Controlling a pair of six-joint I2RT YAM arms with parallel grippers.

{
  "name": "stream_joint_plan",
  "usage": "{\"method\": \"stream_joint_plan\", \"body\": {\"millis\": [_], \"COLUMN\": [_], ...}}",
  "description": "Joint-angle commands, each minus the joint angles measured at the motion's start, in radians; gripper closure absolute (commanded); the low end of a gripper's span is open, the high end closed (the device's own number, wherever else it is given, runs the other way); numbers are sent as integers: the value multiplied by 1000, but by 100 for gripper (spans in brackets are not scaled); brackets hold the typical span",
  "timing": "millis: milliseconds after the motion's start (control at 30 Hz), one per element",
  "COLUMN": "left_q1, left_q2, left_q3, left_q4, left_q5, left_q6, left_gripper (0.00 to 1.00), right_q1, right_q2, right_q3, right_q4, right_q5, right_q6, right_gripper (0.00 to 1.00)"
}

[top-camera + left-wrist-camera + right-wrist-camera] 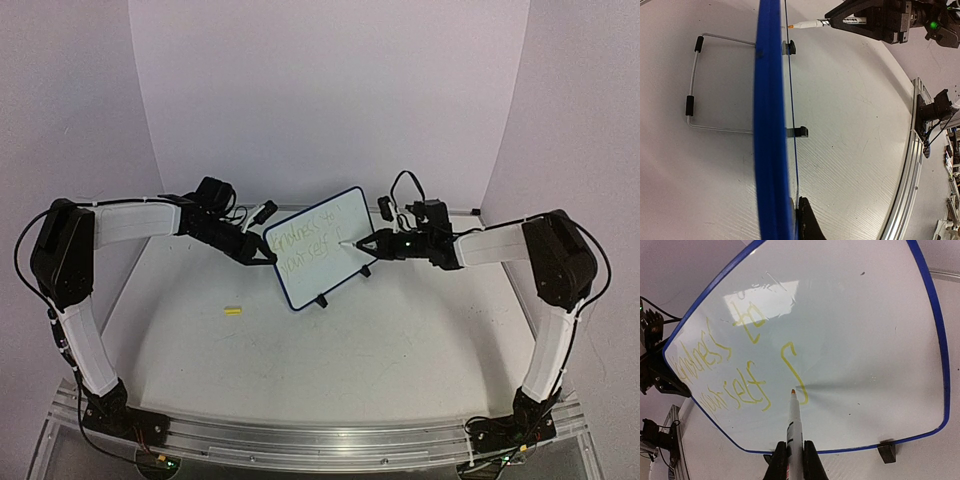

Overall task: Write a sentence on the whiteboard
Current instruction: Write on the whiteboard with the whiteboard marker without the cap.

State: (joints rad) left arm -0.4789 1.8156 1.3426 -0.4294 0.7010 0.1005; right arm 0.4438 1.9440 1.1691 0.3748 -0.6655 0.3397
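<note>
From above, the whiteboard (318,250) stands propped on the table (400,330), tilted back. The left gripper (262,258) is pinched shut on its left edge, and the right gripper (372,243) is clamped on a marker (352,243) whose tip meets the face. The left wrist view looks edge-on along the blue rim (770,125), with the wire stand (695,100) behind. The right wrist view shows the sentence (735,375), two faint yellow lines, with the tip at the foot of an S-shaped stroke. Pressing too hard could, I'd guess, tip the board back or skid its clip feet (886,450). Too light, and the pale ink skips.
</note>
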Motion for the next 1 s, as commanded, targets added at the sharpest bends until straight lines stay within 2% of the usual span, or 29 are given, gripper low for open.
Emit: {"method": "stream_joint_plan", "body": {"millis": [0,400,733,967], "left_q1": [-3,-3,-3,-3], "left_q2": [3,8,10,10], "left_q3": [33,33,34,35], "left_q4": [-6,-5,-5,-6], "left_q5": [-17,-16,-18,-19], "left_q6": [17,17,17,17], "left_gripper": [100,100,100,100], "right_q1": [7,8,8,7], "right_q2": [20,40,19,9], "right_q3": [55,80,59,57], "right_q4": [-1,-3,-5,0], "right_q5": [9,34,151,177], "right_q6": [-22,-19,-3,2], "right_gripper": [100,100,100,100]}}
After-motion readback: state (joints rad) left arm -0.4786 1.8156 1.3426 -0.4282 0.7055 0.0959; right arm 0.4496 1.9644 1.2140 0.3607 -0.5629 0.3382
